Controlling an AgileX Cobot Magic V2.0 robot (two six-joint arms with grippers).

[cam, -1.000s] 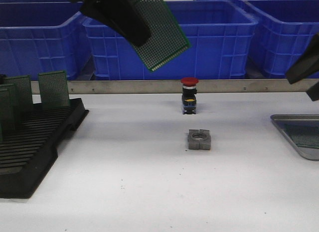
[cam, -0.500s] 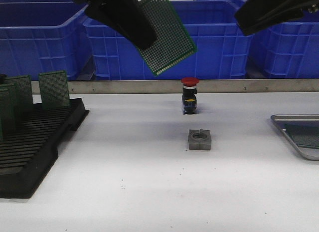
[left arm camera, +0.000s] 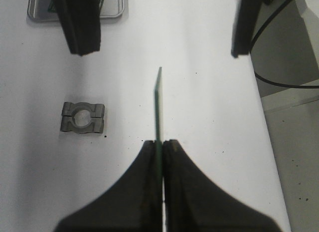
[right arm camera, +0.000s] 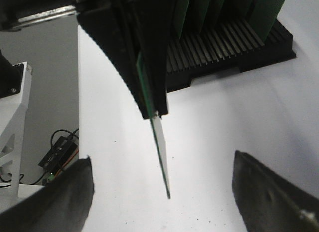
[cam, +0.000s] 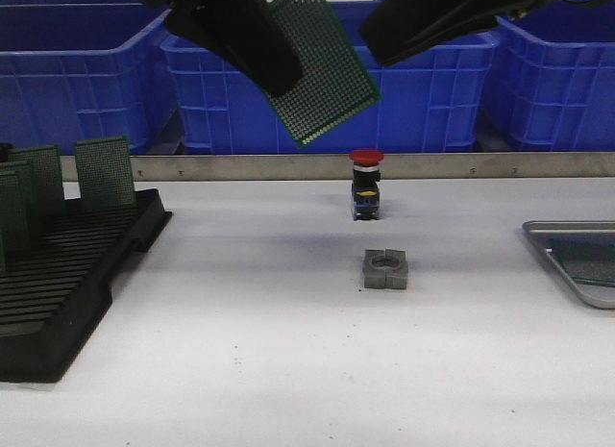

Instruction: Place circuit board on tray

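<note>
Up above the table, the left gripper (cam: 274, 77) held the circuit board (cam: 322, 67) in the air, tilted, in front of the blue bins (cam: 423, 82) at the back. From its own wrist camera the board (left arm camera: 158, 107) showed edge-on, a thin green line pinched between the two black fingers (left arm camera: 142, 167), which were pressed tight against either face of it. The right gripper (cam: 384, 48) hung high beside it, reaching in from the right, its tip near the board's upper edge but not touching. Seen from the right wrist, its two dark fingers (right arm camera: 70, 192) stood spread wide apart with nothing between them, the board (right arm camera: 159, 142) and the left gripper's black jaw straight ahead of the gap.

Down on the white table (cam: 269, 351), the tray (cam: 557, 264) lay at the far right edge, well apart from the lifted board, with a green board already lying on its floor. A black slotted rack (cam: 67, 274) sat at the left with several green boards standing upright in it. Near the middle stood a red-capped push button (cam: 365, 183), and just in front of it lay a small grey metal block (cam: 385, 269) with a round hole.
</note>
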